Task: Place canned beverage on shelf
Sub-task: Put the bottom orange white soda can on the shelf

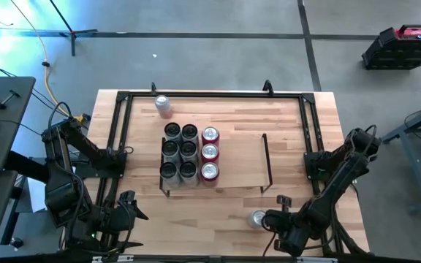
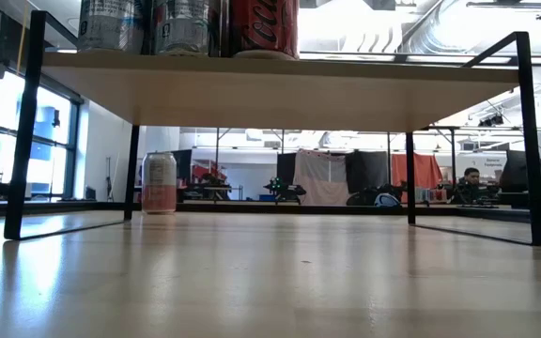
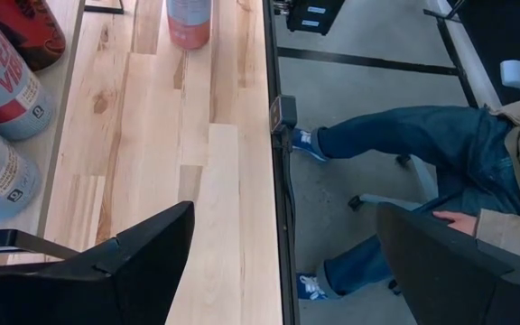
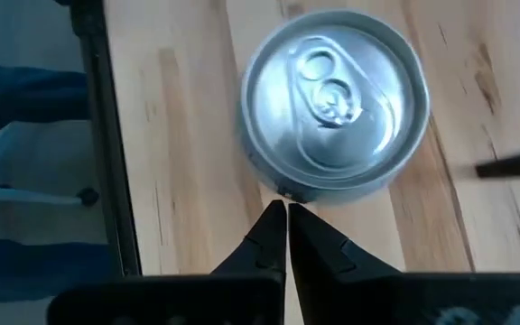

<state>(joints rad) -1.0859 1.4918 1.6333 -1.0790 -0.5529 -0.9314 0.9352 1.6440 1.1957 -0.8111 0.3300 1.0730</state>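
From above: the shelf (image 1: 232,157) stands mid-surface, carrying six dark-topped cans (image 1: 179,150) in two columns and three red cans (image 1: 210,153) in a third beside them, with its right half bare. A silver-topped can (image 1: 258,218) stands upright at the near edge of the wooden surface (image 1: 320,117), just left of the right gripper (image 1: 278,221); a pink can (image 1: 164,105) waits at the far left, beyond the shelf. The left gripper (image 1: 128,207) is parked at the near-left corner, off the shelf.

At surface height: the shelf board spans the frame overhead on thin black wire legs, can bases along its top left, while the pink can stands alone on the surface behind it.

From the left wrist: the left jaws are spread wide over bare wood near the surface's edge rail, holding nothing; a seated person's jeans and blue shoes (image 3: 311,142) show on the floor beyond.

From the right wrist: the right jaws are pressed together, tips just short of the silver-topped can's rim and gripping nothing.

The can is probably a thin-walled aluminium cylinder, stiff if full but easily dented, smooth and likely slippery. It would best be taken around the mid-wall with the jaws first opened wider than the body, kept upright.
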